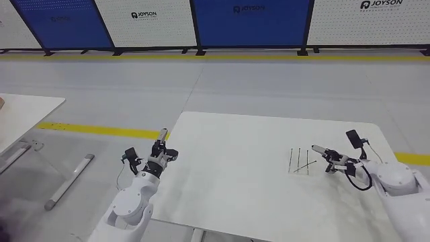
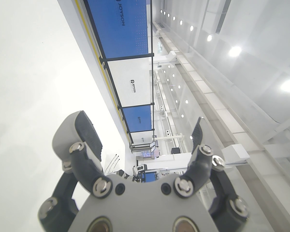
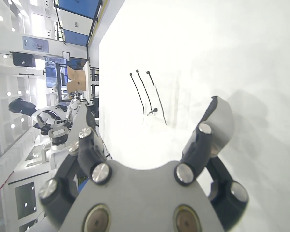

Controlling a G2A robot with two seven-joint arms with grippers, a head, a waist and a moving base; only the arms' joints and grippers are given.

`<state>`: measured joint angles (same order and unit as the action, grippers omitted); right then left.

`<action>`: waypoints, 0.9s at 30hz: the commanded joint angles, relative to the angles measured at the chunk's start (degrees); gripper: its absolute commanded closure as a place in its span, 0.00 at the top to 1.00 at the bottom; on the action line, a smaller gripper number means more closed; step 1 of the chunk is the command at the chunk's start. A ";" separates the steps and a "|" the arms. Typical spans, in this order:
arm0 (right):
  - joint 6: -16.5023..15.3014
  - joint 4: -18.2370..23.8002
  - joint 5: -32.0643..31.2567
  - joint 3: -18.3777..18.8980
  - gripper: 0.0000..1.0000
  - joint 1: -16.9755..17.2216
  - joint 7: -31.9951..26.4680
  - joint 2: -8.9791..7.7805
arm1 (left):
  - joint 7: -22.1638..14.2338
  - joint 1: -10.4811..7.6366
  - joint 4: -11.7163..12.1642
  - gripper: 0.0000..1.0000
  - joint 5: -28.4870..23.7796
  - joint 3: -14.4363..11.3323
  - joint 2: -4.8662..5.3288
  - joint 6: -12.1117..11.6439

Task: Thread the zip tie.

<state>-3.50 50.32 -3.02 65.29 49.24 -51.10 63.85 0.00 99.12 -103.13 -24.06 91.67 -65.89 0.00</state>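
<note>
Several black zip ties (image 1: 299, 160) lie close together on the white table (image 1: 235, 175) towards its right side, one crossing the others. My right gripper (image 1: 315, 150) hovers just right of them, open, with nothing between its fingers. In the right wrist view the zip ties (image 3: 144, 90) lie just beyond the open right gripper (image 3: 151, 111). My left gripper (image 1: 162, 135) sits at the table's left edge, far from the ties. In the left wrist view the left gripper (image 2: 145, 131) is open and empty, and the zip ties (image 2: 114, 161) show small in the distance.
A second white table (image 1: 27, 107) stands to the left across a gap of floor, where a grey bar (image 1: 68, 180) lies. Blue and white pegboard panels (image 1: 252, 7) line the back behind a yellow floor line.
</note>
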 commanded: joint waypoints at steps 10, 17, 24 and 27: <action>-0.90 -2.81 0.69 -1.42 0.47 -1.79 -2.61 0.59 | 0.00 0.00 0.00 1.00 0.00 0.00 0.00 0.00; -1.19 -5.12 0.81 -2.25 0.43 -2.83 -2.39 1.03 | 0.00 0.00 0.00 1.00 0.00 0.00 0.00 0.00; -1.65 -6.85 0.70 -2.86 0.41 -3.54 -2.47 1.34 | 0.00 0.00 0.00 1.00 0.00 0.00 0.00 0.00; -2.00 -7.12 0.70 -3.02 0.37 -3.55 -2.39 1.43 | 0.00 0.00 0.00 1.00 0.00 0.00 0.00 0.00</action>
<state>-5.40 43.28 -2.31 62.31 45.67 -53.53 65.26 0.00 99.12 -103.13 -24.06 91.67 -65.89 0.00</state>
